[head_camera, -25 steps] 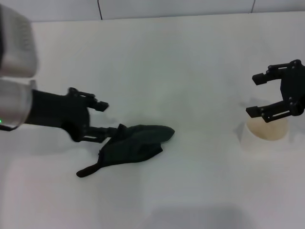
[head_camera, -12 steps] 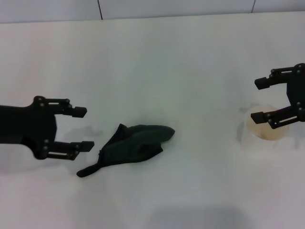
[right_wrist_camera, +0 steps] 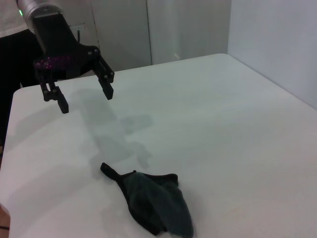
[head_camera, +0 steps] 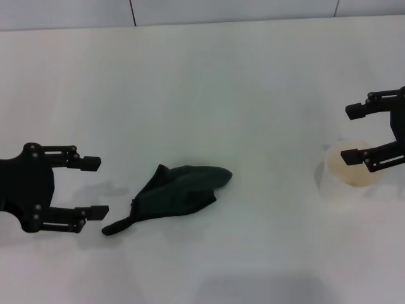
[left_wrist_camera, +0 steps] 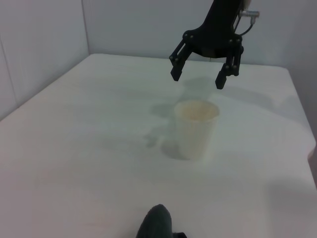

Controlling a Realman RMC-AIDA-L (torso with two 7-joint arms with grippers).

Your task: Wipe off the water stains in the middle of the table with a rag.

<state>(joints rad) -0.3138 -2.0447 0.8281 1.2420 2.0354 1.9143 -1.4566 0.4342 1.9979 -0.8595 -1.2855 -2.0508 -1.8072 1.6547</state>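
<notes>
The dark green-black rag lies crumpled on the white table, its thin tail pointing toward my left gripper; it also shows in the right wrist view and the left wrist view. My left gripper is open and empty, hovering left of the rag and apart from it; the right wrist view shows it too. My right gripper is open and empty at the far right, just above the cup; it appears in the left wrist view. An orange-brown blot shows at the lower left edge of the right wrist view.
A white paper cup stands upright at the right, under my right gripper, with pale liquid inside; it also shows in the left wrist view. The table's grey seamed edge strip runs along the back.
My left gripper has pulled back to the left, away from the rag it was touching. My right gripper has shifted slightly to the right. The rag has not moved.
</notes>
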